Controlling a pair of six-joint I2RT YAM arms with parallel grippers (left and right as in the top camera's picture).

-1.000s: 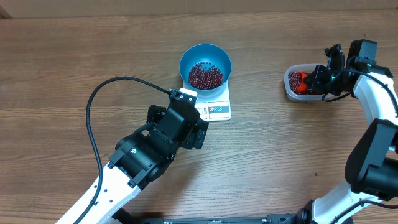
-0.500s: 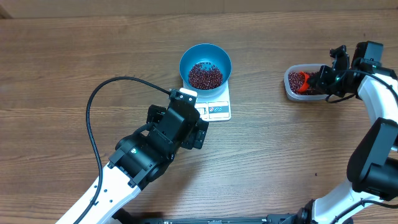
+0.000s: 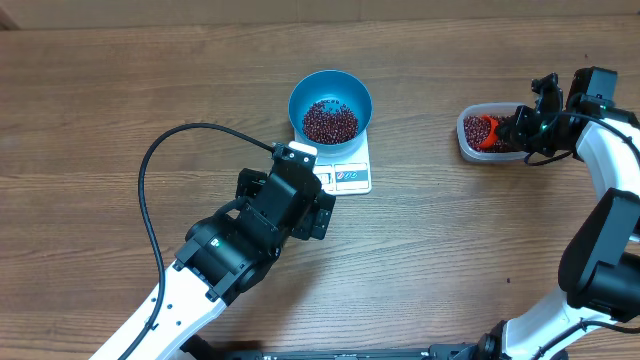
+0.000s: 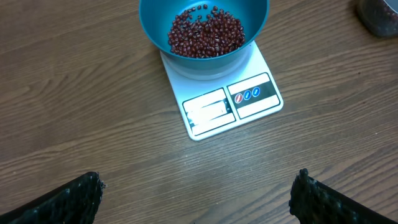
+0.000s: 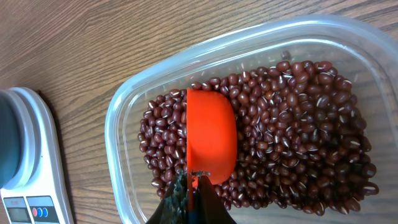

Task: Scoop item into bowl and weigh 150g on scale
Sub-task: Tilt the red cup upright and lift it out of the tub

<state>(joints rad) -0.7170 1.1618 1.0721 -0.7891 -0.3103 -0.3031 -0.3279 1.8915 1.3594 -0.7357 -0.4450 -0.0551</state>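
Jaws of left gripper point(image 4: 198, 186) spread wide at bottom of wrist view, gripping nothing. Just beyond, scale point(image 4: 227, 102) at centre, topped by blue bowl point(image 4: 152, 18) part-filled with beans point(image 4: 207, 32). Farthest, at upper right overhead, right gripper point(image 5: 189, 190) clamped on orange scoop point(image 5: 211, 137), resting among beans in clear tub point(image 5: 124, 112).

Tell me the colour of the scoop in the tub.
Bright orange scoop, resting among the beans; it shows best in the right wrist view.
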